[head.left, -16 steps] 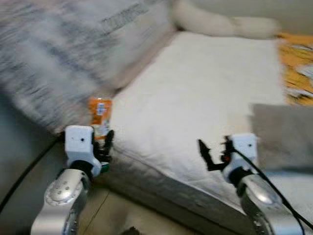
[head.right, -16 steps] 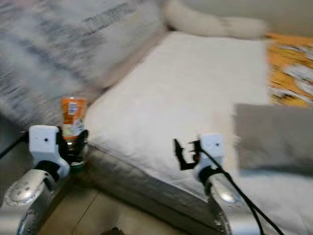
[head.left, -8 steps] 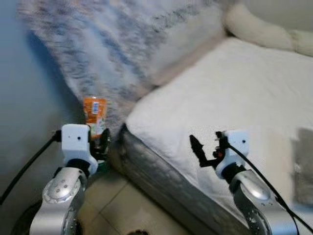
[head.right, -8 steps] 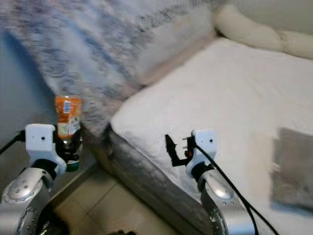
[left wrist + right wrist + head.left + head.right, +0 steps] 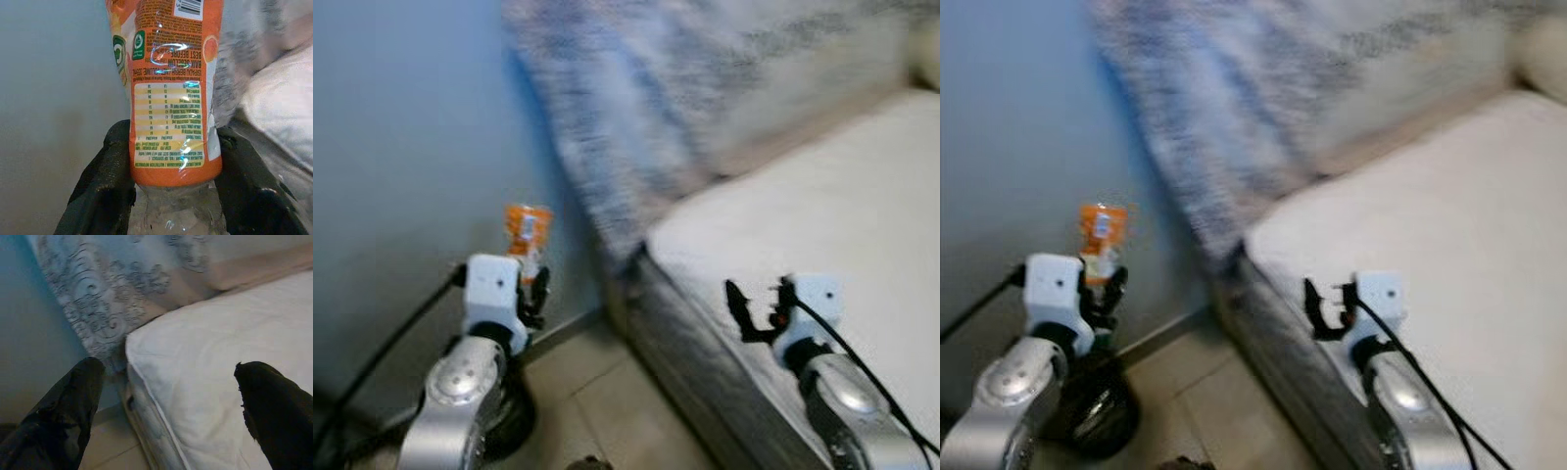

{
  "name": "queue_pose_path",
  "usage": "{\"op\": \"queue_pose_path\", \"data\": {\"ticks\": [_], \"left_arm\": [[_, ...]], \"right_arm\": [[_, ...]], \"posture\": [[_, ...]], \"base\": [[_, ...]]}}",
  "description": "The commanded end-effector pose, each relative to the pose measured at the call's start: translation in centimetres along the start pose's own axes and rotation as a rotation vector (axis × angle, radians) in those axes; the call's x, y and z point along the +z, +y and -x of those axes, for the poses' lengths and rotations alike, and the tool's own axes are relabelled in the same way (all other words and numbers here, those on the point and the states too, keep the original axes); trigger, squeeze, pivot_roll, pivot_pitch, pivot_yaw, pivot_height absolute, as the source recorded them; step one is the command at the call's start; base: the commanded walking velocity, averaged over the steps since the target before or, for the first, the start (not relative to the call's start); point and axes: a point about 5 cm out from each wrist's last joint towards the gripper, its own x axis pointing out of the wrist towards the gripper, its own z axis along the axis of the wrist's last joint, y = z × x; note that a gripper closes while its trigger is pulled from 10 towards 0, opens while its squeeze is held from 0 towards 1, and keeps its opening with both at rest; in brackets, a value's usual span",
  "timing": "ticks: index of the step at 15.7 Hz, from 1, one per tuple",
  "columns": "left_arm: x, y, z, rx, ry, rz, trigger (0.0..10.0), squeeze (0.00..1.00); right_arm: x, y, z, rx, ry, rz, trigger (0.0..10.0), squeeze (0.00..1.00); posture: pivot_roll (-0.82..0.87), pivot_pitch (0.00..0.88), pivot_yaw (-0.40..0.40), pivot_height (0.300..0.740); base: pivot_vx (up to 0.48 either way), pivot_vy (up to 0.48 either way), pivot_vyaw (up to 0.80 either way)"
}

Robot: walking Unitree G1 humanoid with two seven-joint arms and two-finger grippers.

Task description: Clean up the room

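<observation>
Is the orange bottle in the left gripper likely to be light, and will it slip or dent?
The orange bottle looks like clear thin plastic and seems empty, so it is probably light. Its glossy label may be slippery between the left gripper's fingers. A hard squeeze would likely dent it.

head views downward, wrist views close (bed (image 5: pixel 230 347) shared)

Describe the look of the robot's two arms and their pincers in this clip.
Both arms are silver metal with rounded joints, each ending in a white boxy wrist block. The left pincer and right pincer each have two long black fingers. A black cable runs along each arm.
</observation>
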Motion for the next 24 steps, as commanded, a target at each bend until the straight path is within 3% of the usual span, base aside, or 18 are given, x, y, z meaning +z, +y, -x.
{"op": "queue_pose_path", "data": {"ticks": [1,9,12,13,17,24], "left_arm": [[0.7,0.7,0.3,0.04,-0.027,-0.022,10.0,0.0],[1.5,0.6,0.4,0.02,-0.053,-0.008,10.0,0.0],[1.5,0.5,0.5,0.012,-0.041,-0.012,10.0,0.0],[1.5,0.5,0.5,0.008,-0.036,-0.013,10.0,0.0],[1.5,0.5,0.3,-0.009,-0.026,-0.017,10.0,0.0],[1.6,0.8,0.3,-0.006,-0.024,-0.011,10.0,0.0]], "right_arm": [[0.1,0.7,-0.4,0.046,0.009,0.0,10.0,0.0],[-0.1,1.4,-1.1,0.135,0.036,0.042,10.0,0.0],[0.0,0.8,-1.3,0.083,0.018,-0.037,10.0,0.0],[0.0,0.8,-1.1,0.088,0.025,-0.071,10.0,0.0],[-0.3,0.6,-1.1,0.059,0.047,-0.014,10.0,0.0],[-0.2,0.8,-1.4,0.087,0.057,-0.038,10.0,0.0]], "posture": [[0.05,0.0,0.027,0.74],[0.07,0.0,-0.011,0.74],[0.07,0.0,-0.005,0.74],[0.07,0.0,0.001,0.74],[0.07,0.0,0.013,0.74],[0.07,0.0,0.007,0.74]], "base": [[0.0,0.0,0.8],[0.0,0.0,0.8],[0.0,0.0,0.67],[0.0,0.0,0.0],[0.0,0.0,0.0],[0.208,0.0,0.0]]}}
